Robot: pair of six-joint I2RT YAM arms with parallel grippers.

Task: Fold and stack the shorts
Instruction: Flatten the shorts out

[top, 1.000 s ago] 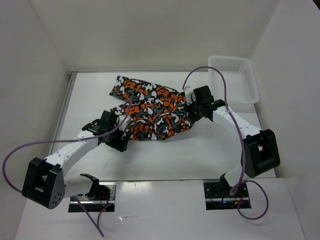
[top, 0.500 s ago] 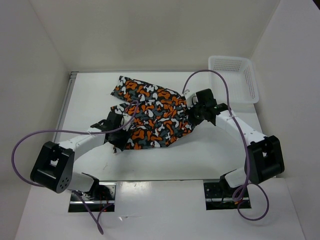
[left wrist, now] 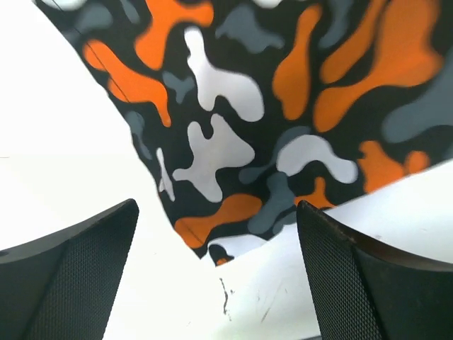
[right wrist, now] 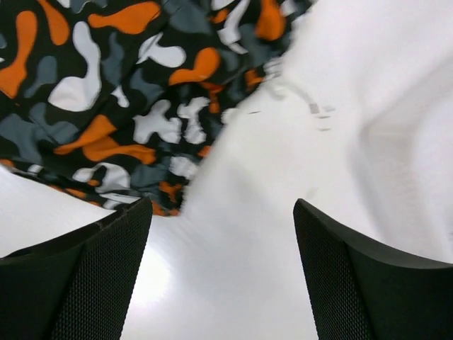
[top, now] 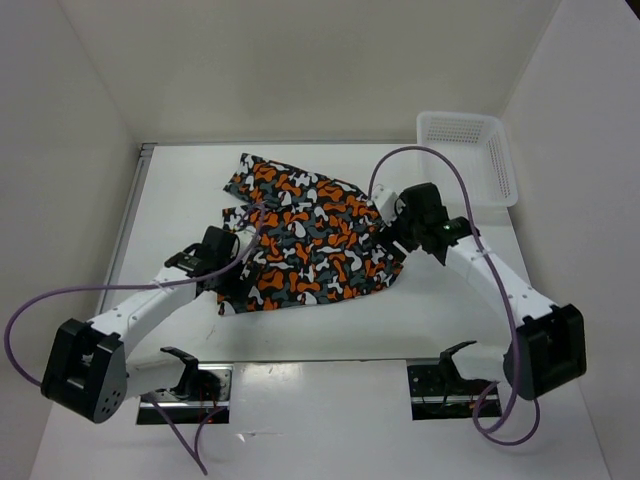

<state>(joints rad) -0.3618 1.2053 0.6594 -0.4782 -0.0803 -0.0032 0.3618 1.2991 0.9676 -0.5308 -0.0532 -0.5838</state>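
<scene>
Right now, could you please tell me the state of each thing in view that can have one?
Shorts: lying loose on the table, held by neither gripper, not stacked.
Left gripper: fingers open, above the shorts' near corner, holding nothing.
Right gripper: fingers open, beside the shorts' edge, holding nothing.
Basket: upright, nothing in it.

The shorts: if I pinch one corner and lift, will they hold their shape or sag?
Probably floppy: the shorts lie flat with soft wrinkles, so a lifted corner would likely drape. The cloth looks thin, so likely light. On the smooth table a push may slide or bunch them.
</scene>
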